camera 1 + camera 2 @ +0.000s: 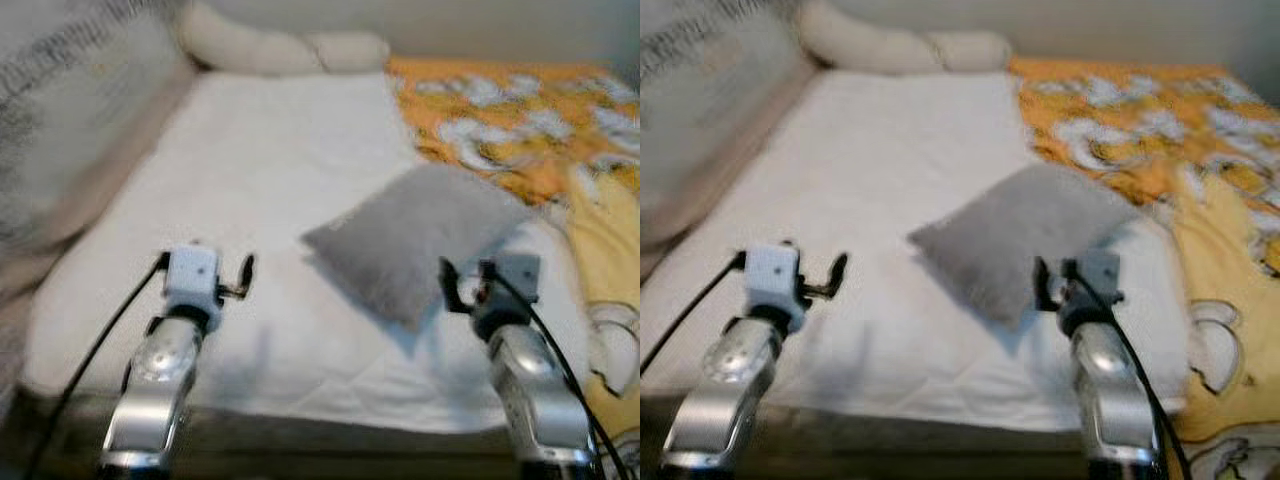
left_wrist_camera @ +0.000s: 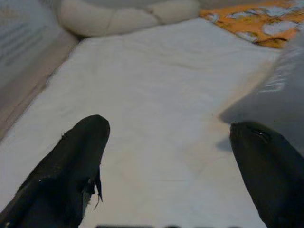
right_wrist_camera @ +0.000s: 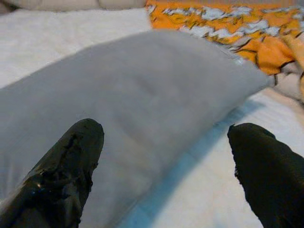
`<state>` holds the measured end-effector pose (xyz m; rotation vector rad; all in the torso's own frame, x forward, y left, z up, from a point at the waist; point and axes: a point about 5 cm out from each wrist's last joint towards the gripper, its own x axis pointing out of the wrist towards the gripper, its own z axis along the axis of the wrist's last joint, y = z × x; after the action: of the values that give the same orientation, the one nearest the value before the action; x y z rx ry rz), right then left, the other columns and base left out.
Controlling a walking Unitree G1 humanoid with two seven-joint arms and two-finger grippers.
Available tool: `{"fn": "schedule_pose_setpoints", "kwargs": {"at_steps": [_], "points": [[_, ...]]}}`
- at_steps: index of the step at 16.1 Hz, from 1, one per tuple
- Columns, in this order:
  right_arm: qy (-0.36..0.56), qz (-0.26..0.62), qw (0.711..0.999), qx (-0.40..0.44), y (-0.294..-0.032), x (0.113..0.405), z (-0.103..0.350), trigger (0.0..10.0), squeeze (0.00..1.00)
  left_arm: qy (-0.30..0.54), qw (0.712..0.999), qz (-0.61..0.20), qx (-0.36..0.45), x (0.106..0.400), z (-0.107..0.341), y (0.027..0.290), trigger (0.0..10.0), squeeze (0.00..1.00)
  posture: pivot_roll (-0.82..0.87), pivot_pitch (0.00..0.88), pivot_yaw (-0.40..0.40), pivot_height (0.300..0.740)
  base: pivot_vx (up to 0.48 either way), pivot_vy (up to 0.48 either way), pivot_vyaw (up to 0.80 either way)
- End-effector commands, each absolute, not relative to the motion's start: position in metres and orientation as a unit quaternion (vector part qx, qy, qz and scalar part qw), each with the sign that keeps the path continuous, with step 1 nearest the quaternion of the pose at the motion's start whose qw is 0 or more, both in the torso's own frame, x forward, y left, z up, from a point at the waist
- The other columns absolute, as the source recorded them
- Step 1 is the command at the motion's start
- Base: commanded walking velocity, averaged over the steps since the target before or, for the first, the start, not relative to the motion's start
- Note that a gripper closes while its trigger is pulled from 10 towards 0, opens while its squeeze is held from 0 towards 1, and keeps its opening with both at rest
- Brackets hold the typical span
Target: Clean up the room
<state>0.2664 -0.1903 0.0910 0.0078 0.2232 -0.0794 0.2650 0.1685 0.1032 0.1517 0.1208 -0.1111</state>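
Nearest the head camera are the two silver arms, reaching forward over the near edge of the bed [image 1: 260, 180], whose white sheet spreads away to the far wall. On the robot's right side of the mattress lies a crumpled orange and yellow blanket [image 1: 520, 130] with a white pattern; at the head of the bed sits a long cream bolster [image 1: 270, 48]. A grey pillow [image 1: 420, 235] lies askew near the middle of the sheet, one corner toward the foot and its far corner close beside the blanket, and I take it for the thing the tidying calls for just now. The right gripper [image 3: 166, 156] hovers just before the pillow's near edge, its two black fingers spread wide with nothing between them. The left gripper [image 2: 166, 161] hangs above bare sheet, beside the pillow's left corner and clear of it, its fingers likewise spread and empty. The head views are soft with blur, but neither fingertip brushes the sheet. The risk from here: a soft pillow gives under a pinch, so a shallow bite on the edge may slip off, and a low approach could snag the sheet and drag it into wrinkles.
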Motion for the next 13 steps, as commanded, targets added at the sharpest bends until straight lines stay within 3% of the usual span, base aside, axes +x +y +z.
{"fn": "schedule_pose_setpoints", "kwargs": {"at_steps": [1, 3, 6, 13], "points": [[0.116, -0.057, 0.992, 0.000, -0.2012, 0.2629, 0.0904, 10.0, 0.00, 0.051, 0.994, -0.066, 0.070, 0.2663, 0.1070, 0.1610, 10.0, 0.00, -0.03, 0.000, -0.011, 0.740, 0.296, 0.000, 0.00], [0.122, -0.037, 0.991, -0.027, -0.1995, 0.2641, 0.0901, 10.0, 0.00, 0.051, 0.994, -0.065, 0.071, 0.2660, 0.1070, 0.1614, 10.0, 0.00, -0.02, 0.000, -0.010, 0.740, 0.296, 0.000, 0.00], [0.124, -0.029, 0.992, -0.026, -0.1963, 0.2635, 0.0884, 10.0, 0.00, 0.051, 0.994, -0.065, 0.072, 0.2658, 0.1070, 0.1621, 10.0, 0.00, -0.02, 0.000, -0.010, 0.740, 0.295, 0.000, 0.74], [0.135, -0.034, 0.990, -0.016, -0.1966, 0.2612, 0.0835, 10.0, 0.00, 0.051, 0.993, -0.070, 0.074, 0.2659, 0.1071, 0.1620, 10.0, 0.00, -0.03, 0.000, 0.001, 0.740, 0.293, 0.000, 0.00]]}}
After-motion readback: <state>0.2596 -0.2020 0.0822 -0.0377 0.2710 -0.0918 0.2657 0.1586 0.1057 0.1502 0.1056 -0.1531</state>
